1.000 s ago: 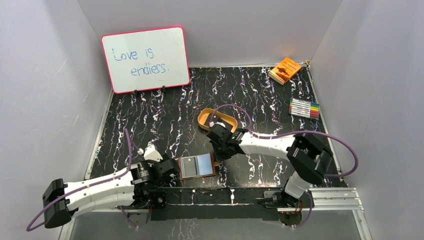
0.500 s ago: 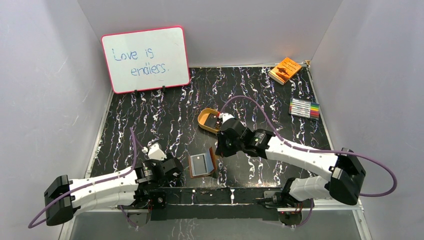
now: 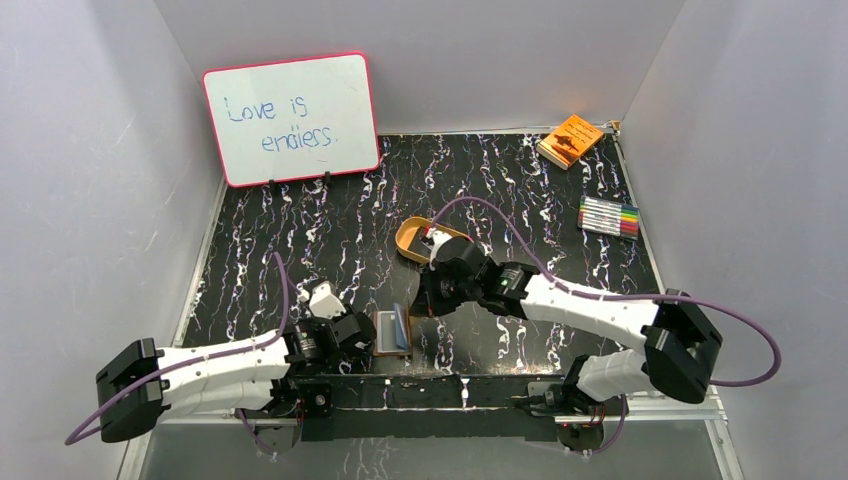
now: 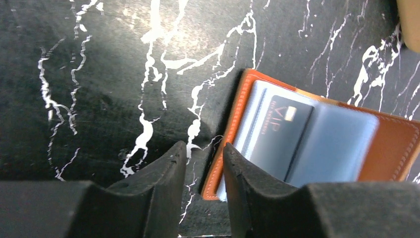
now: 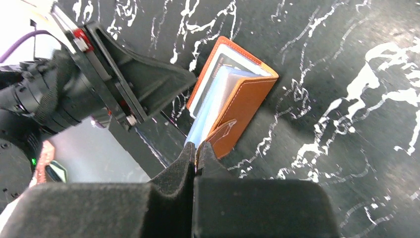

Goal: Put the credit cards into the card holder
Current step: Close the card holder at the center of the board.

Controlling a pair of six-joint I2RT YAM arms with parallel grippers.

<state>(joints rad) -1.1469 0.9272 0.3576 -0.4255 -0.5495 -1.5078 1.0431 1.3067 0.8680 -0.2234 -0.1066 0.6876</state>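
Note:
The reddish-brown card holder (image 3: 393, 330) lies half folded near the table's front edge. In the left wrist view it gapes open: a black credit card (image 4: 285, 134) marked VIP sits in a pocket, with the edge of a pale blue-white card (image 4: 253, 124) beside it. My left gripper (image 4: 204, 151) (image 3: 367, 336) is open and straddles the holder's orange stitched edge (image 4: 232, 134), the right finger over the inside. My right gripper (image 5: 197, 148) (image 3: 425, 303) is shut on the holder's strap tab (image 5: 223, 131) and holds the cover (image 5: 247, 106) tilted up over the cards.
A tan oval tray (image 3: 412, 240) stands just behind the right wrist. Far back right lies an orange booklet (image 3: 570, 140), with a pack of markers (image 3: 609, 216) at the right edge. A whiteboard (image 3: 290, 118) leans on the back left wall. A metal rail (image 3: 660, 395) runs along the front.
The card holder lay flat open; its right cover is now folded up and over to the left. My right gripper shut on the tab. My left gripper narrowed and slid right to the holder.

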